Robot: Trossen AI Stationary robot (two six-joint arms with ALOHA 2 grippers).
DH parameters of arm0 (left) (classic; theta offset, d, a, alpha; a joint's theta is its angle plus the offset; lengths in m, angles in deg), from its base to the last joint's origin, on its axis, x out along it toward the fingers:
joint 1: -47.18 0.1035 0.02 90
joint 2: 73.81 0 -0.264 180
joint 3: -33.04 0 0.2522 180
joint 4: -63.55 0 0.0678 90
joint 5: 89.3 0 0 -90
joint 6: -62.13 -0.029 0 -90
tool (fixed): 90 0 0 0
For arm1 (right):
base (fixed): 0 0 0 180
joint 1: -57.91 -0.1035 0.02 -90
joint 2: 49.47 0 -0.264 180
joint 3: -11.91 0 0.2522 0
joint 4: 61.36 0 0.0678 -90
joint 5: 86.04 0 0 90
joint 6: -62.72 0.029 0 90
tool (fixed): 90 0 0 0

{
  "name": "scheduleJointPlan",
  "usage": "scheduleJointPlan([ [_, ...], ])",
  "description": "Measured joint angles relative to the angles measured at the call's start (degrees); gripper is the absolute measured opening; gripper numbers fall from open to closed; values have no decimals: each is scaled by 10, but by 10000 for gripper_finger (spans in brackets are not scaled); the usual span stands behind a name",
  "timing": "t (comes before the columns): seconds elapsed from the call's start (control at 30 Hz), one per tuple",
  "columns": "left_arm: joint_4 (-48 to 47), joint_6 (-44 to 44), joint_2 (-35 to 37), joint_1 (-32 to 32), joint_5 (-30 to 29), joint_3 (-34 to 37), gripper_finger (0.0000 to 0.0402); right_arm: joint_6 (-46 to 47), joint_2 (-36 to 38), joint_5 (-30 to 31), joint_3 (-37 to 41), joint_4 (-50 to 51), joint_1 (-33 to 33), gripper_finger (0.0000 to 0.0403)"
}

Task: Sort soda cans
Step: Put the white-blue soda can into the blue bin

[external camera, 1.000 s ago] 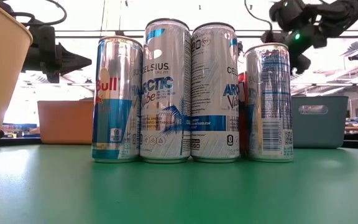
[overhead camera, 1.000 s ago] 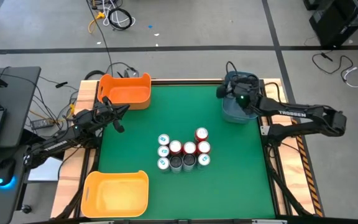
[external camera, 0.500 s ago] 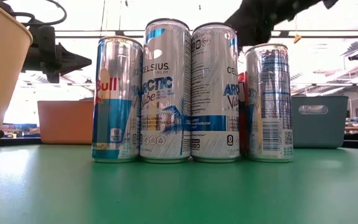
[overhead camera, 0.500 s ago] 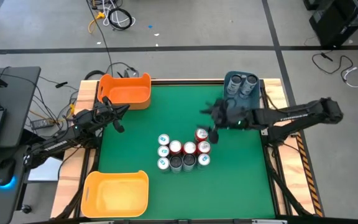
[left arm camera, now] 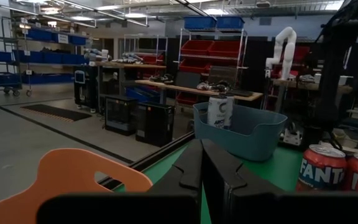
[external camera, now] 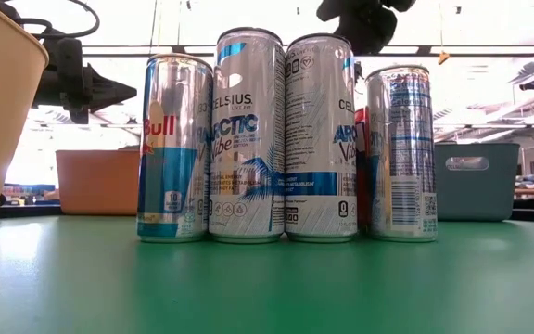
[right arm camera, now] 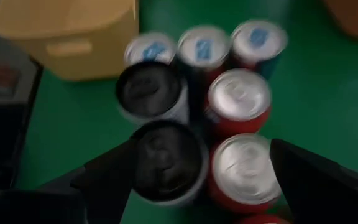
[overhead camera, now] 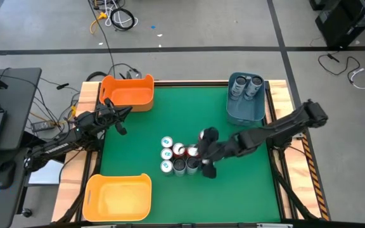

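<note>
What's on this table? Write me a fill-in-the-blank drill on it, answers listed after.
1. The blue bin holds ___ soda cans.
2. The right gripper hangs over the can cluster with its fingers ___.
3. The left gripper, at the table's left side, has its fingers ___.
4. The yellow bin holds ___ cans.

Missing words: two; open; shut; no

light: even overhead, bright | low view: backlit, glaring background | right wrist view: motion-blurred
</note>
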Motion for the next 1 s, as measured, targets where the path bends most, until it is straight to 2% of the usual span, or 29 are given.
scheduleJointPlan([
  [0.27, 0, 0, 0, 0, 0, 0, 11, -7, -98, -8, -124, 126, -19, 351],
  [0.53, 0, 0, 0, 0, 0, 0, 11, -15, -157, -34, -162, 166, -19, 345],
  [0.67, 0, 0, 0, 0, 0, 0, 11, -18, -155, -34, -164, 161, -17, 313],
  [0.8, 0, 0, 0, 0, 0, 0, 11, -16, -147, -35, -164, 161, -17, 246],
  [1.0, 0, 0, 0, 0, 0, 0, 11, -22, -147, -47, -165, 165, -17, 245],
])
